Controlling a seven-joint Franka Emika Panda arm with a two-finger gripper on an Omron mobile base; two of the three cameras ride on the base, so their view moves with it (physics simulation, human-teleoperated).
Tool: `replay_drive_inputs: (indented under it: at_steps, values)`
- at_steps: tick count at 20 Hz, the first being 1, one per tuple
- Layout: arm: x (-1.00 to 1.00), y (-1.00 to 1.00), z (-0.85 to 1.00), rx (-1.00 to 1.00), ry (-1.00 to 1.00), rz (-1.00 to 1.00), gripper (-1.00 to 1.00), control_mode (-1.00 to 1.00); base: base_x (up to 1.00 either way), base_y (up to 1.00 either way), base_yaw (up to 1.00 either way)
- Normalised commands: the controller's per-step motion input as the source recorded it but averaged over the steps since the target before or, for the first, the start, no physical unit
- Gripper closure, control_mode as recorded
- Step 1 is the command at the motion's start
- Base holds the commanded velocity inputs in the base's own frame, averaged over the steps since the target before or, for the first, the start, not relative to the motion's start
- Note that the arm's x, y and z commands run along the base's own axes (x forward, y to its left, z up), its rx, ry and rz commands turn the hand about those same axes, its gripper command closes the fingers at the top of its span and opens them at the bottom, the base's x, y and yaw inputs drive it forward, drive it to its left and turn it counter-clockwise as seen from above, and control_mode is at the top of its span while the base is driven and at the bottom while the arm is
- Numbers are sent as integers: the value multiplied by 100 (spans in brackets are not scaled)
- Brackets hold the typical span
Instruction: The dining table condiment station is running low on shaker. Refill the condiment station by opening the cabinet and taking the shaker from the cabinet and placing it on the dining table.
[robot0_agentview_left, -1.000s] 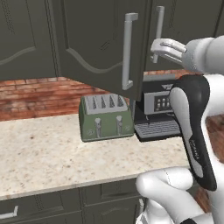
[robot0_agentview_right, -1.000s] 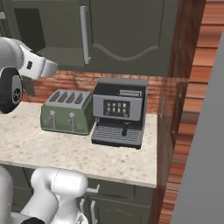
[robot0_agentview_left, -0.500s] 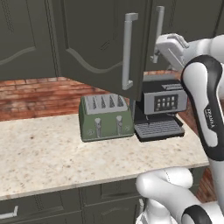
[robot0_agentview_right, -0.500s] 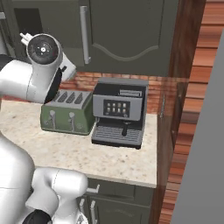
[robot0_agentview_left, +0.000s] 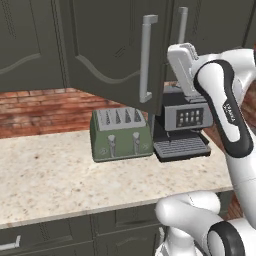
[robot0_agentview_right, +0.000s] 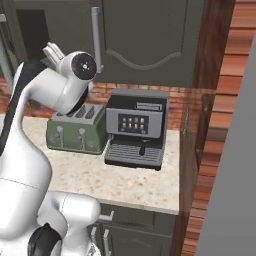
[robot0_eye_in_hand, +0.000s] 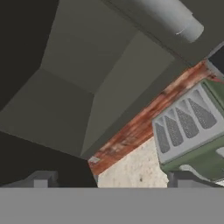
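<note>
The cabinet (robot0_agentview_left: 110, 45) is the dark grey-green wall unit above the counter. Its left door stands swung out toward me, with its pale bar handle (robot0_agentview_left: 146, 60) on the free edge. My gripper (robot0_agentview_left: 176, 55) hangs open just right of that handle, holding nothing. In the right base view the gripper (robot0_agentview_right: 52, 50) sits in front of the dark, open inside of the cabinet (robot0_agentview_right: 145, 35). In the hand view, the gripper (robot0_eye_in_hand: 113, 181) looks down past the cabinet (robot0_eye_in_hand: 87, 74) door, with the handle (robot0_eye_in_hand: 175, 17) at the top. The shaker is hidden and the dining table is out of view.
A green toaster (robot0_agentview_left: 122, 135) and a black coffee machine (robot0_agentview_left: 182, 125) stand on the speckled counter (robot0_agentview_left: 50, 175) below the cabinet, against a brick wall. A dark wood panel (robot0_agentview_right: 200, 100) bounds the counter on the right. Base cabinet drawers run under the counter.
My elbow has swung up from low to high and the hand has turned. The gripper stays by the door's handle and stays open.
</note>
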Motion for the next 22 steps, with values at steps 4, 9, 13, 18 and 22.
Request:
replay_drive_inputs:
  at_steps: [4,9,13,18,22]
  values:
    - [-3,73,-12,1,2,9,-100,-100,0,0,0]
    - [-58,84,-7,0,0,17,-100,-100,0,0,0]
    - [-95,99,0,-6,-7,19,-100,-100,0,0,0]
    - [-97,99,0,-13,-22,15,-100,-100,0,0,0]
    - [-28,100,0,-14,-18,3,-100,-100,0,0,0]
